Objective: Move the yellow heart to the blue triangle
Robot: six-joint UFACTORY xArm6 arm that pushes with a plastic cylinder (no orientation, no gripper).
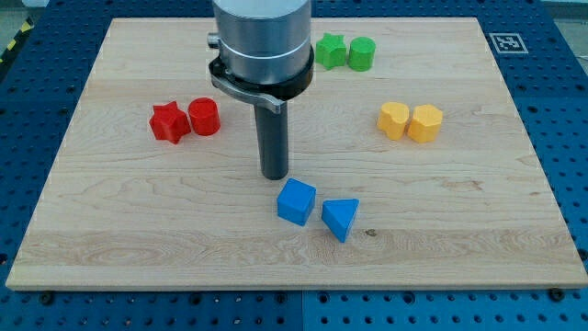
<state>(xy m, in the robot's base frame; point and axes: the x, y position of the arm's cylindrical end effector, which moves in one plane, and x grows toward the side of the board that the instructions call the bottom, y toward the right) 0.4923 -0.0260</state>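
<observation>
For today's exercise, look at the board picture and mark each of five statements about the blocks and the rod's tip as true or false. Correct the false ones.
1. My tip touches the yellow heart. False: it is far to the view's left of the heart, just above the blue cube.
2. The blue triangle lies right of the blue cube. True.
3. The yellow heart sits beside a yellow hexagon. True.
4. The two red blocks are at the view's right. False: the red star and red cylinder are at the view's left.
5. Two green blocks lie near the view's top. True.
</observation>
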